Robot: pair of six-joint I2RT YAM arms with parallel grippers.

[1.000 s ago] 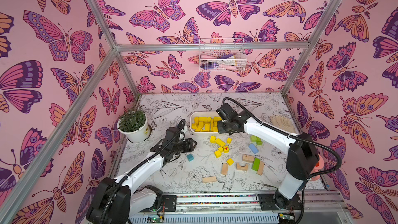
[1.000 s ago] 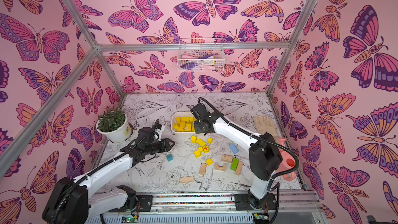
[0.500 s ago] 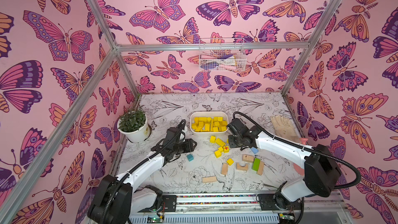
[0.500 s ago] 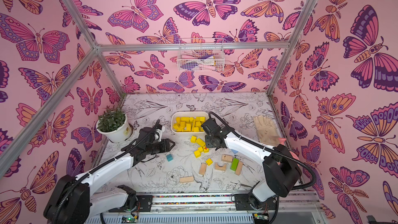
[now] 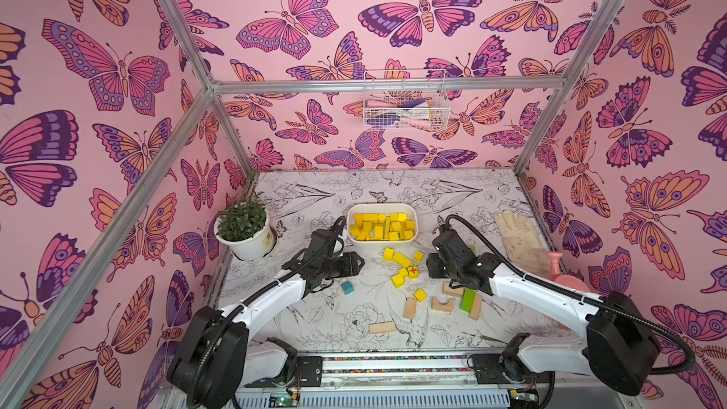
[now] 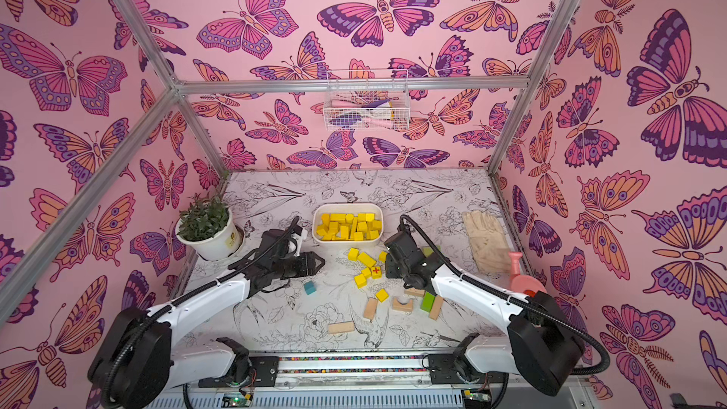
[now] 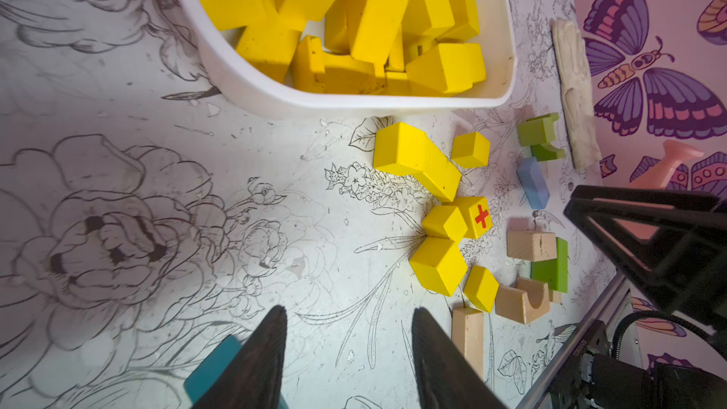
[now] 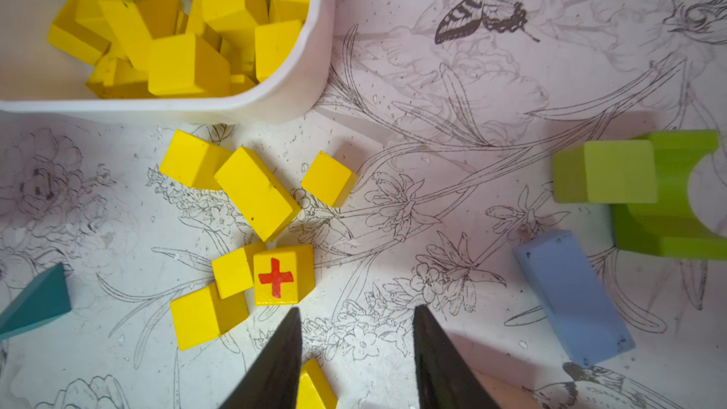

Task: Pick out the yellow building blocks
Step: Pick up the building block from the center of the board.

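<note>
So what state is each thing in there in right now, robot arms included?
White tub, upright, filled with yellow blocks.
Loose yellow blocks, seven lying on the table, outside the tub.
Left end effector, open, empty.
Right end effector, open, empty, near the red-cross cube.
Tan blocks, lying on the table.
Plant pot, upright.

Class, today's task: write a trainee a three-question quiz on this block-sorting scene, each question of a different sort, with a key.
1. True or false: the red-cross cube lies in the white tub.
2. How many yellow blocks lie loose on the table? A three, B seven, C twelve.
3. Fill in: the lone block beside the left gripper is ___.
Key: 1 false; 2 B; 3 teal.
</note>
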